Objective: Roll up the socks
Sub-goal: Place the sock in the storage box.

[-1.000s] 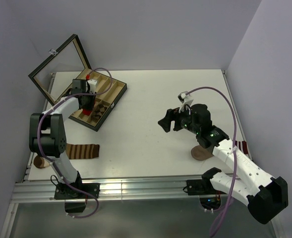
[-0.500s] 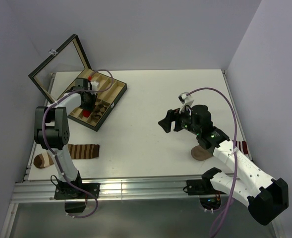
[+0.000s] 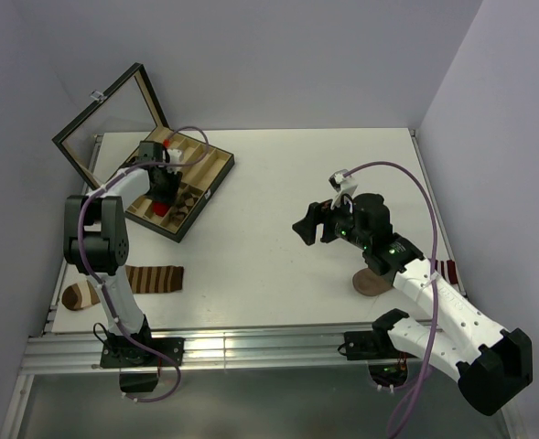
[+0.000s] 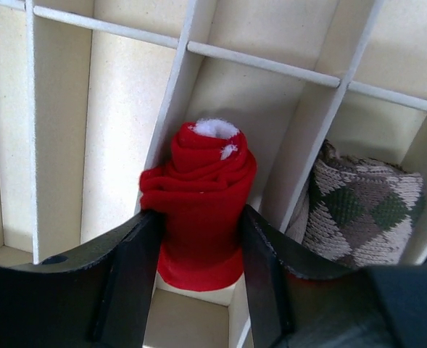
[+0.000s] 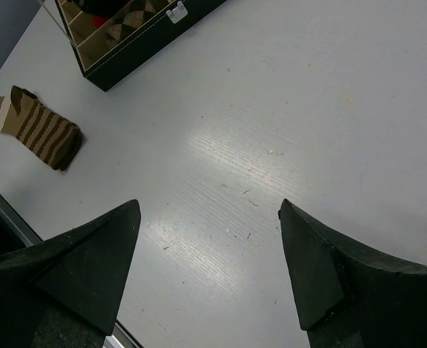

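Note:
The red sock [image 4: 202,196], rolled with white at its top, stands in a compartment of the divided box [image 4: 177,80]. My left gripper [image 4: 199,212] is half open around it, one finger on each side. The rolled argyle sock [image 4: 362,210] sits in the compartment just to the right. In the top view my left gripper [image 3: 162,187] hangs over the box [image 3: 173,233], with a bit of the red sock [image 3: 162,208] showing below it and the argyle sock [image 3: 188,199] beside it. My right gripper [image 3: 310,224] [image 5: 209,206] is open and empty above the bare table.
The box's glass lid [image 3: 104,119] stands open at the back left. A brown-and-cream striped sock [image 3: 150,279] [image 5: 35,127] lies near the left arm's base. A plain tan-brown sock [image 3: 371,282] lies under the right arm. Another striped piece [image 3: 446,268] lies at the right edge.
My left arm has raised its elbow and its gripper has lowered slightly over the box, still around the red sock. The right arm has not moved.

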You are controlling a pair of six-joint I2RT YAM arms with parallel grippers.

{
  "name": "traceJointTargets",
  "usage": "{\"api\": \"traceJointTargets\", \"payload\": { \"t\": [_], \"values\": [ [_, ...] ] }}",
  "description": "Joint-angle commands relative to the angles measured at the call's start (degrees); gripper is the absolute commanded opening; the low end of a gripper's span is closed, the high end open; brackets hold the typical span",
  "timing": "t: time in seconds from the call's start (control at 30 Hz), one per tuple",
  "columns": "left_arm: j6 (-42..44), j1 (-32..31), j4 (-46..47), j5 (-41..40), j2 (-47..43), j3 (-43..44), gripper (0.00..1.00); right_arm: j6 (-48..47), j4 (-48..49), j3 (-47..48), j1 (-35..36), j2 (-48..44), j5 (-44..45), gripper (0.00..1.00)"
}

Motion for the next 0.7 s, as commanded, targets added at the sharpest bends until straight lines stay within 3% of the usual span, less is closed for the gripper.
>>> {"api": "traceJointTargets", "payload": {
  "t": [0.0, 0.37, 0.67],
  "values": [
    [-0.54, -0.21, -2.72, 1.98, 0.53, 4.08, 0.54, -1.34, 1.00, 0.42, 0.31, -0.11, 0.31, 0.84],
    [-2.03, -0.21, -4.65, 2.86, -0.96, 5.24, 0.57, -1.52, 0.39, 1.30, 0.40, 0.77, -0.13, 0.83],
    [-5.82, -0.21, 2.90, 6.64, -5.09, 3.04, 0.51, -1.69, -0.49, 2.00, 0.40, 1.38, -0.66, 0.81]
  ]
}}
